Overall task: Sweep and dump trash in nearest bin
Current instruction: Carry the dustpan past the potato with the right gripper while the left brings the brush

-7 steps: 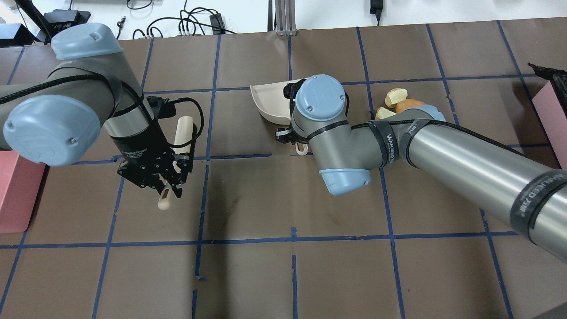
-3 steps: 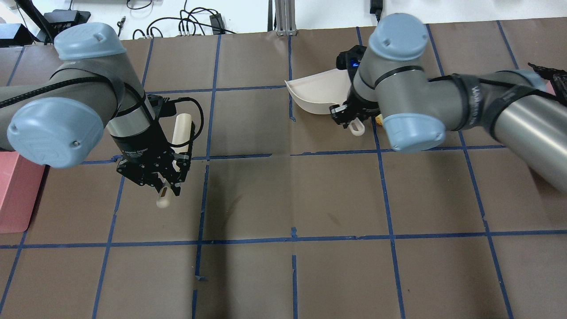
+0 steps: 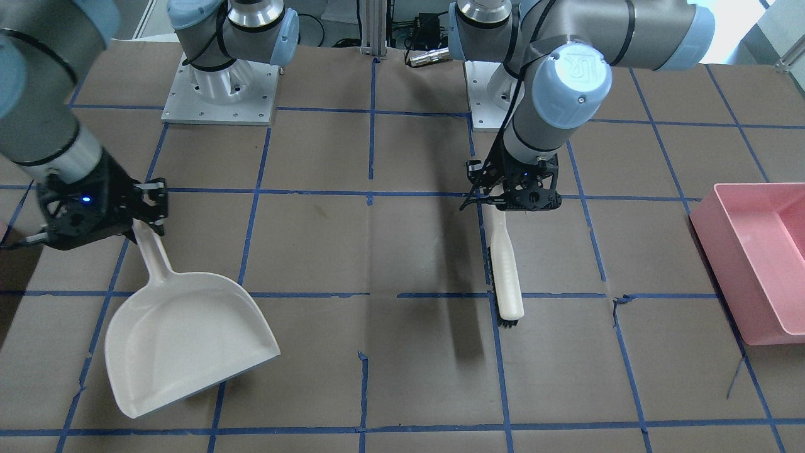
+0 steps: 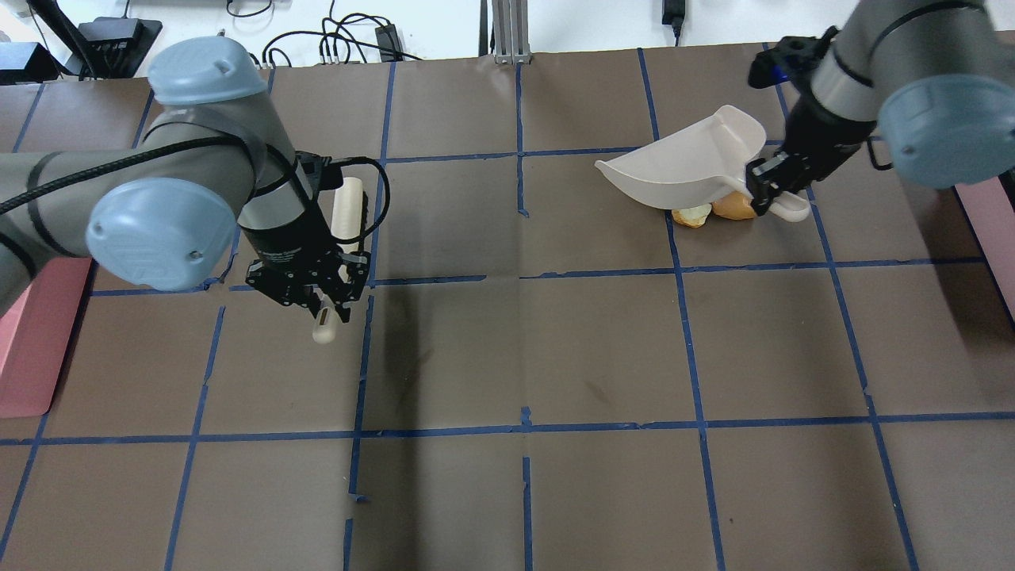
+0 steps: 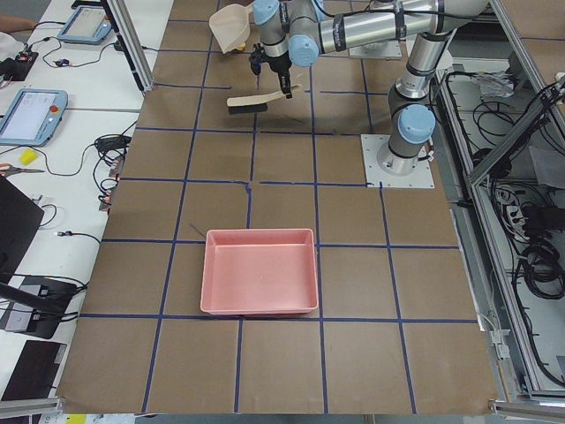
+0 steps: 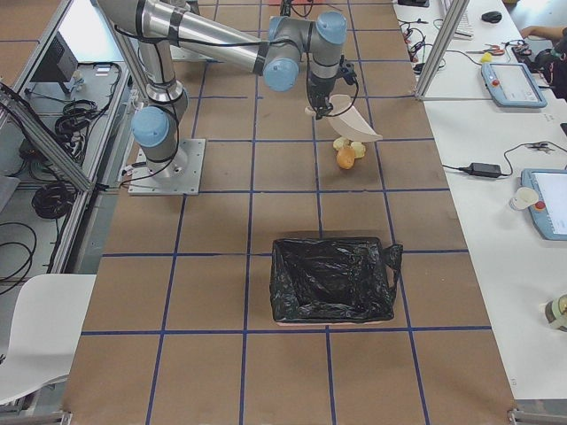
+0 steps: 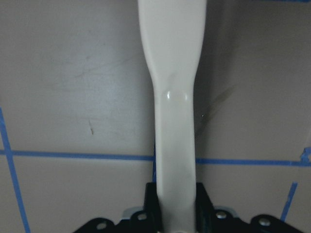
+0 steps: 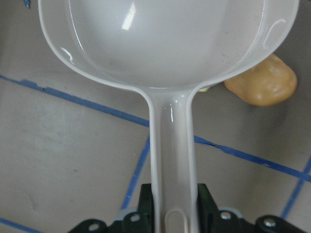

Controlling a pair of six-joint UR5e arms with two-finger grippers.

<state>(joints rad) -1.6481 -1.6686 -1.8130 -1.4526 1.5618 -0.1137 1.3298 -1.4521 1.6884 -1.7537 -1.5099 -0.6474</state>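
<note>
My right gripper (image 4: 773, 186) is shut on the handle of the white dustpan (image 4: 682, 162), which hangs tilted over the trash. Below the pan's rear edge show a brown lump (image 4: 733, 208) and a pale chunk (image 4: 691, 214); the exterior right view shows the lump (image 6: 345, 158) with two pale chunks (image 6: 341, 142) beside it. The right wrist view has the lump (image 8: 262, 82) just past the pan's rim. My left gripper (image 4: 317, 289) is shut on the handle of a cream brush (image 4: 346, 206), whose bristles hang well above the table (image 3: 506, 302).
A pink bin (image 3: 755, 251) stands at the table's end on my left side. A bin lined with a black bag (image 6: 332, 279) stands at the end on my right side, its pink wall (image 4: 987, 214) at the overhead view's edge. Blue tape lines cross the brown table.
My right arm has swung the dustpan rightward and farther back, from left of the trash to above it. My left arm has moved a little to the right with the brush.
</note>
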